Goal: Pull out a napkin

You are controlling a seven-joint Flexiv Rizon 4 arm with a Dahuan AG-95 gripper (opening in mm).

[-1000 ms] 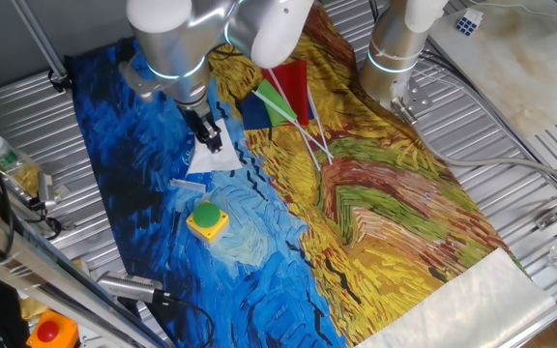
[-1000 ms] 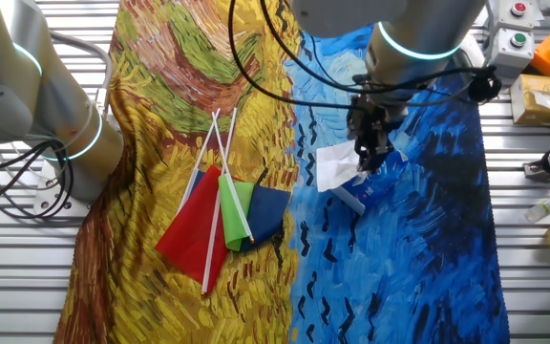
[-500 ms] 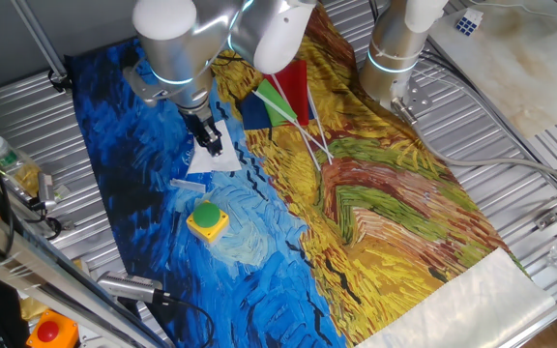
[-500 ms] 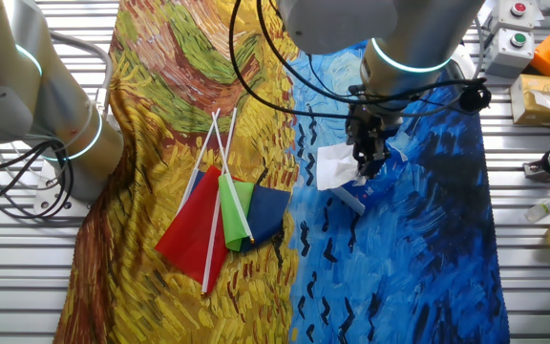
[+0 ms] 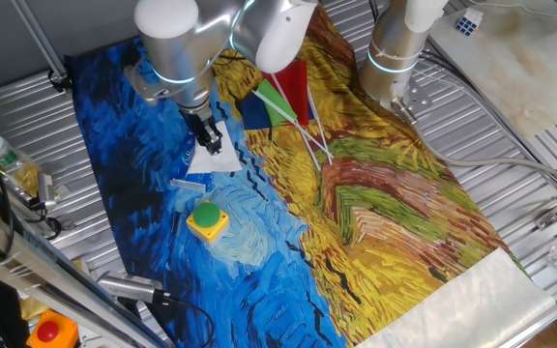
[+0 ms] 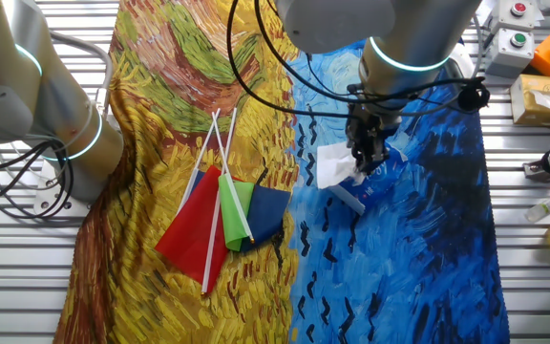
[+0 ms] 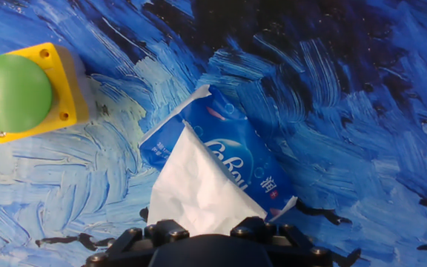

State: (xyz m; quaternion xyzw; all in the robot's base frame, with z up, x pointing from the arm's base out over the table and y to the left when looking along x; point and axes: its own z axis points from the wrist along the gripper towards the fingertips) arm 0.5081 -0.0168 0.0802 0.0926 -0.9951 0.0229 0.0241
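Observation:
The white napkin (image 7: 199, 189) comes out of a blue tissue pack (image 7: 232, 159) that lies flat on the blue painted cloth. Its upper end runs between the jaws of my gripper (image 7: 202, 226) at the bottom edge of the hand view. In one fixed view my gripper (image 5: 208, 138) is half open at the napkin (image 5: 217, 160) just above the cloth. In the other fixed view my gripper (image 6: 363, 161) is at the napkin (image 6: 332, 164) with the pack (image 6: 349, 199) below it. The fingertips are visible in front of the napkin.
A yellow box with a green button (image 5: 207, 219) stands near the pack, also in the hand view (image 7: 28, 93). Red and green flags with white sticks (image 6: 220, 210) lie on the yellow part of the cloth. A second arm's base (image 5: 395, 58) stands at the far side. Bottles and boxes sit on the metal table edges.
My gripper has stayed about where it was with the napkin still in it. The pack, the yellow box and the flags have not moved.

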